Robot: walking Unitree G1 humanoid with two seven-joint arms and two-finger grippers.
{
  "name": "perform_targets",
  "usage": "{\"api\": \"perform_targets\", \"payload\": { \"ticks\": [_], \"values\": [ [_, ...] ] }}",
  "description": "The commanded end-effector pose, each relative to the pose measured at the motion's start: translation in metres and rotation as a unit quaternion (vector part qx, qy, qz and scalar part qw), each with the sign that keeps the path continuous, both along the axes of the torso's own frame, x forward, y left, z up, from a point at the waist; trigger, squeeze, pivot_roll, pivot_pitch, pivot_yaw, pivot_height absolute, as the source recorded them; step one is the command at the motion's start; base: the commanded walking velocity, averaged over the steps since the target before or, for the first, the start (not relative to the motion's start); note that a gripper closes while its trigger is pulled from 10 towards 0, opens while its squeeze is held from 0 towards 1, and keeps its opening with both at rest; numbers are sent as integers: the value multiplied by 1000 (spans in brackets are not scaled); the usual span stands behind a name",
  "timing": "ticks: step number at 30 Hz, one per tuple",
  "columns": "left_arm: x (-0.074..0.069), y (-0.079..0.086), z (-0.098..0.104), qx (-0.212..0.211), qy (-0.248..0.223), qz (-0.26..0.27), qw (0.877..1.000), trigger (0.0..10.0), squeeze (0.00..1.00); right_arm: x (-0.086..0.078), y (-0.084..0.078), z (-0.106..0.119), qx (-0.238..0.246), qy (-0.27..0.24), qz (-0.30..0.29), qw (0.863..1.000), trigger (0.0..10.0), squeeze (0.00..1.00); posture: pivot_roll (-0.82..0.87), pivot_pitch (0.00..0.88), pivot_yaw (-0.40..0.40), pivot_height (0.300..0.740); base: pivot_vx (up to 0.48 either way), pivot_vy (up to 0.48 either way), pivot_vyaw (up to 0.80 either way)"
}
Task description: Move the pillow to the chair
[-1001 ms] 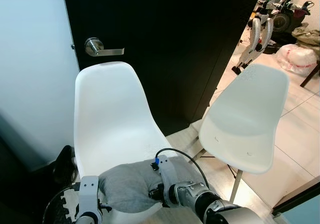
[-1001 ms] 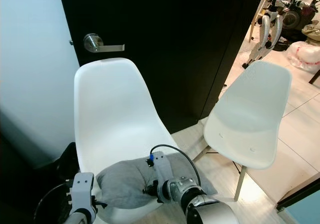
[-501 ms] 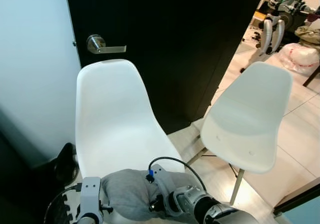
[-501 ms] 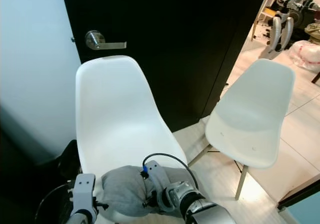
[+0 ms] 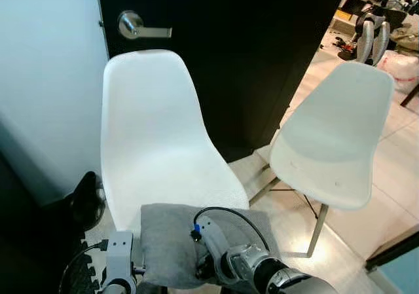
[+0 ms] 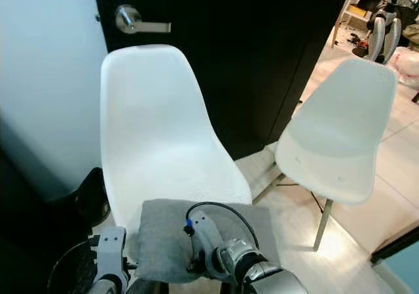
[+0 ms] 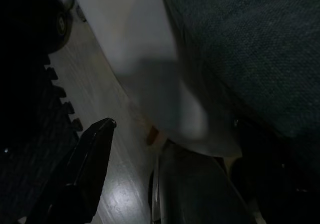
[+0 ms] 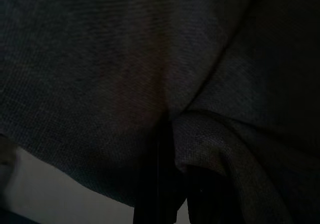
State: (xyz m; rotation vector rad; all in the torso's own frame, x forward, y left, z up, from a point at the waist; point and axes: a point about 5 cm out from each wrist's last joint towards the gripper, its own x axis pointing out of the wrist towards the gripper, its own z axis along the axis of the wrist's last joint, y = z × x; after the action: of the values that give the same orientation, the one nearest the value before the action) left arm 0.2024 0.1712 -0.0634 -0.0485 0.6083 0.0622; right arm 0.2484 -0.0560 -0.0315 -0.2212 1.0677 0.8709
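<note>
Room: black door [image 5: 242, 58] with a silver lever handle [image 5: 139, 27] right behind the white chair [image 5: 154, 137]. Pale wall [image 5: 46, 78] to the left. Second white chair [image 5: 334, 133] sat off to the right on light tile floor [image 5: 393, 176], close to the first. Another robot with grey arms and a bagged bundle [image 5: 399, 63] were in the far right corner. Dark shoe [image 5: 85, 199] on the floor beside the near chair's left edge.

Grey pillow [image 5: 190, 241] lay flat on the front of the near chair's seat, long axis running left-right, front edge overhanging toward the robot, right end past the seat's right side.

Right claw [image 8: 160, 129] was closed on a pinched fold of the pillow. Left claw [image 7: 165, 149] was at the seat's front-left edge; one black finger [image 7: 92, 159] showed beside the seat, spread wide from the other, gripping nothing.
</note>
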Motion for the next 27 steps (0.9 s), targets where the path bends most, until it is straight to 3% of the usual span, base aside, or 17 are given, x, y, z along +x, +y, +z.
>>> {"api": "perform_targets", "payload": {
  "ticks": [1, 3, 6, 7, 9, 14, 19, 22, 27],
  "values": [
    [5, -8, 3, -6, -13, -7, 1000, 10000, 0, -8, 46, 10, 34, -8, 63, 997, 10000, 0, 132, 85, -133, 621, 0, 0, 0],
    [6, -8, 3, -6, -14, -7, 1000, 10000, 0, -3, 51, 15, 31, -38, 85, 995, 10000, 0, 133, 84, -136, 621, 0, 0, 0],
    [6, -8, 4, -7, -16, -4, 1000, 10000, 0, 28, 84, 58, 128, -154, 59, 978, 10000, 0, 135, 88, -143, 621, 0, 0, 0],
    [6, -8, 4, -7, -16, -4, 1000, 10000, 0, 28, 84, 58, 128, -154, 59, 978, 10000, 0, 135, 88, -143, 621, 0, 0, 0],
    [7, -9, 4, -8, -17, -2, 1000, 10000, 0, 41, 99, 82, 177, -184, 44, 966, 10000, 0, 136, 94, -152, 621, 0, 0, 0],
    [11, -8, 8, -5, -36, 8, 999, 10000, 0, 38, 129, 109, 213, -240, 130, 938, 10000, 0, 142, 113, -175, 621, 0, 0, 0],
    [15, -3, 13, 1, -56, 18, 998, 10000, 0, 19, 139, 96, 171, -249, 209, 930, 10000, 0, 146, 139, -191, 621, 0, 0, 0],
    [19, 1, 18, 6, -74, 26, 997, 10000, 0, 7, 129, 70, 93, -248, 237, 935, 10000, 0, 135, 160, -203, 621, 0, 0, 0],
    [23, 6, 24, 12, -96, 32, 995, 10000, 0, 0, 114, 51, 61, -224, 220, 948, 10000, 0, 132, 169, -199, 621, 0, 0, 0]
  ]
}}
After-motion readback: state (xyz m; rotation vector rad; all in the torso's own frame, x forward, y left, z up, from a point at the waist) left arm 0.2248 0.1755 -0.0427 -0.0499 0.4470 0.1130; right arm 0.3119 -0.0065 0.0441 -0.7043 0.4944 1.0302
